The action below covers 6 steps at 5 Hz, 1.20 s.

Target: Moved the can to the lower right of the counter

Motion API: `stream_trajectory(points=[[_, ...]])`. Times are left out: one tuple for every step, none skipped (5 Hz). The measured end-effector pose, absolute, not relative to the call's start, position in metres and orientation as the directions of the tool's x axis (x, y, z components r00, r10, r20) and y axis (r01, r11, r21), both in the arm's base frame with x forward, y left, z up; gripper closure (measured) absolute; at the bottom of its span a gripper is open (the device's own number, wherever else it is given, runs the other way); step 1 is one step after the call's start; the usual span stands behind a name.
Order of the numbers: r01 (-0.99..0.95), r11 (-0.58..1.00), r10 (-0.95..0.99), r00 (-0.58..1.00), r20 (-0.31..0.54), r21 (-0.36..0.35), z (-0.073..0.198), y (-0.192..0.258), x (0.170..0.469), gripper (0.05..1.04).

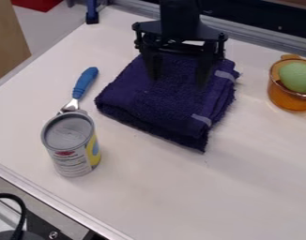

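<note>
My gripper [177, 77] hangs at the top middle, over the back part of a folded dark purple towel, its two fingers spread apart with nothing held between them. The can [72, 145], grey-topped with a white and yellow label, stands upright on the left side of the white counter [180, 192], to the lower left of the gripper and apart from it.
A blue-handled utensil [85, 83] lies behind the can, its near end hidden by it. The purple towel [165, 101] covers the upper middle. At the right edge an orange cup [292, 101] holds a green round object [297, 77]. The counter's metal edge [52, 199] runs along the lower left.
</note>
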<state>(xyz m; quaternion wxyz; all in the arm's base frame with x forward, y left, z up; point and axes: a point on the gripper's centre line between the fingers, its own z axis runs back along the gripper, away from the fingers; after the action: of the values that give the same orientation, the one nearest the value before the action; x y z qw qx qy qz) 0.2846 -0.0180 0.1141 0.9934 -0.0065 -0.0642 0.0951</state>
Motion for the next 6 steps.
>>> stream_trajectory(points=[[-0.195, 0.981, 0.196, 0.976, 0.100, -0.018, 0.107, -0.017, 0.282, 0.084], [-0.353, 0.936, 0.350, 0.931, 0.099, 0.005, 0.105, 0.005, 0.281, 0.084], [-0.499, 0.866, 0.490, 0.860, 0.141, 0.036, 0.106, 0.034, 0.282, 0.084], [-0.616, 0.786, 0.600, 0.779, 0.182, 0.045, 0.098, 0.064, 0.277, 0.084], [-0.741, 0.670, 0.723, 0.665, 0.186, 0.042, 0.089, 0.093, 0.262, 0.084], [-0.855, 0.518, 0.846, 0.509, 0.158, -0.018, 0.092, 0.115, 0.242, 0.084]])
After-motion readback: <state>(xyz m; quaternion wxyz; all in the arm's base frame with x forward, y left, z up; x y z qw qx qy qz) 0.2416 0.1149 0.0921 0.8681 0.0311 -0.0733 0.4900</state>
